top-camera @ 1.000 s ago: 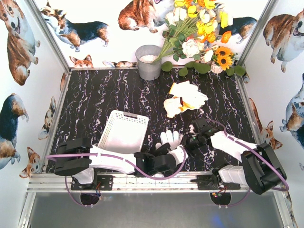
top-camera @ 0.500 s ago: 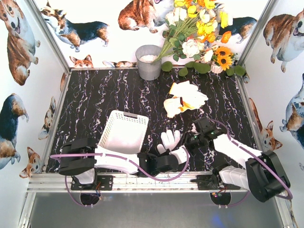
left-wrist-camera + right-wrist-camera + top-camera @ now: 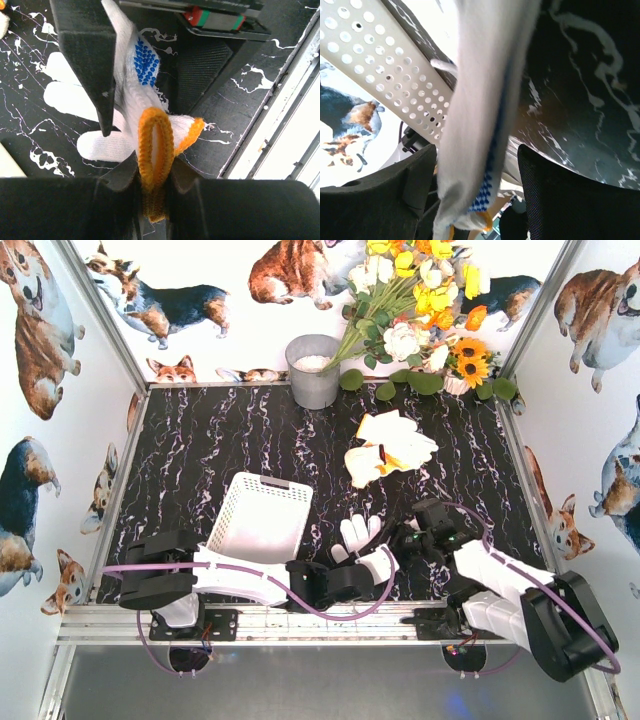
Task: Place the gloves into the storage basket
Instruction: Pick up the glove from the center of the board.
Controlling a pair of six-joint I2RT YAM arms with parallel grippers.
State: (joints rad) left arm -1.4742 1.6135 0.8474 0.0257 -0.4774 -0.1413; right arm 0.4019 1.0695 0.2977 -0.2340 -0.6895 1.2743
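1. Counter (image 3: 220, 440): dark marbled surface carrying everything below.
2. Storage basket (image 3: 260, 528): it lies toward my left side of the counter with nothing in it. Its long axis runs away from me, tilted a little.
3. Loose gloves (image 3: 388, 452): a small heap on my right, farther out than the basket and well apart from it.
4. Held glove (image 3: 356, 535): it sits just to the right of the basket's near corner. Its long axis runs from the orange cuff nearest me to the fingers pointing away.
5. Left tool (image 3: 375, 563): clamped on that cuff. The basket lies directly to its left, so I judge this arm the nearer carrier.
6. Right tool (image 3: 405, 540): jaws spread, with the glove passing loosely between them, unpinched.
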